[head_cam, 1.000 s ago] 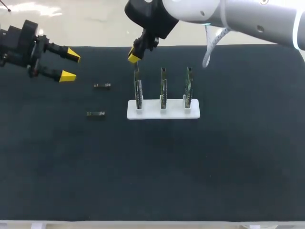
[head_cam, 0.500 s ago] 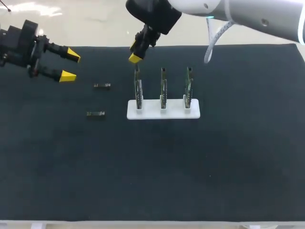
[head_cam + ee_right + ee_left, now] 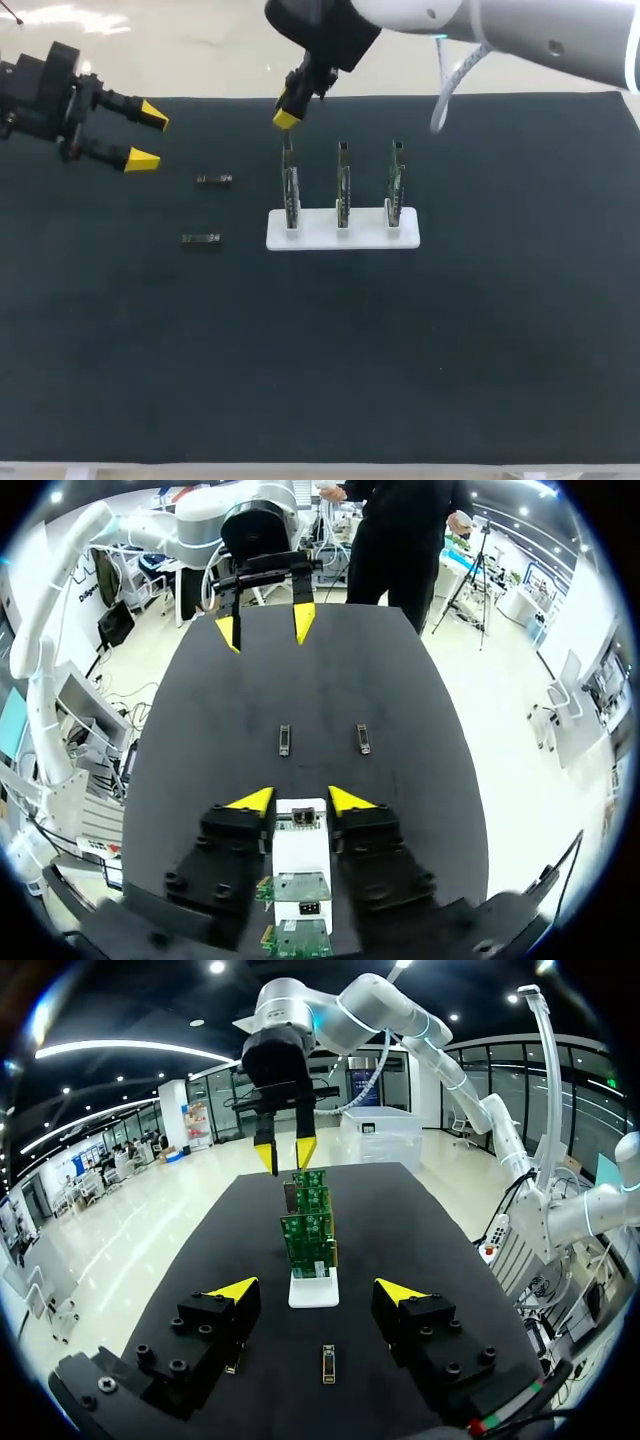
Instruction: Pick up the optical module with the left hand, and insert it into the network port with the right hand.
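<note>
Nearer optical module (image 3: 201,239) lies lengthwise toward white rack (image 3: 366,236).

Furniture: one wide rect. table (image 3: 480,330), fills most of the head view.
Top: black matte mat (image 3: 300,400), covers it L to R and near to far.
Near edge: thin white strip (image 3: 300,468) shows below the mat, full width.
Far edge: straight, runs L to R.
Wrist views: same mat seen lengthwise, sides bowed outward, narrower toward far end.
Light: even on mat; tiny pale speck right of centre.
</note>
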`<action>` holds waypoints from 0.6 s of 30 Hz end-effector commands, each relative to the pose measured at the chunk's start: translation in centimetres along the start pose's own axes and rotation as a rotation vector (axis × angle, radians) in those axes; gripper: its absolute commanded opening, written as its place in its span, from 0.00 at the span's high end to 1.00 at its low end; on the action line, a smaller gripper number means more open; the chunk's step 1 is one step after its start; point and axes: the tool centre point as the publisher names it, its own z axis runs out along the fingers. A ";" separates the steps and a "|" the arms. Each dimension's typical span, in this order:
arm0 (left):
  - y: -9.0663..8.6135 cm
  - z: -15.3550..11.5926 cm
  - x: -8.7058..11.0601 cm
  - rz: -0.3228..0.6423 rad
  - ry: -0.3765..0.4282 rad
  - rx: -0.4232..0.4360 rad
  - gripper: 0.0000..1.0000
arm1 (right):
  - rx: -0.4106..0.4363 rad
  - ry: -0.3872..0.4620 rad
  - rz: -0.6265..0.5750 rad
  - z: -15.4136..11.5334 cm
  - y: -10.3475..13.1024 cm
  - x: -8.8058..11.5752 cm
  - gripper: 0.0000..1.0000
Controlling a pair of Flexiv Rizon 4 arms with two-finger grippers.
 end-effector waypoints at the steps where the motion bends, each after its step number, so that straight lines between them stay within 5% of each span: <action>1: -0.1 0.0 -0.1 -0.001 0.004 -0.003 0.00 | 0.017 -0.005 -0.003 0.2 0.6 0.4 1.00; 18: -0.1 0.0 -0.1 -0.001 0.004 -0.003 0.00 | 0.016 -0.009 -0.017 0.8 0.4 1.2 1.00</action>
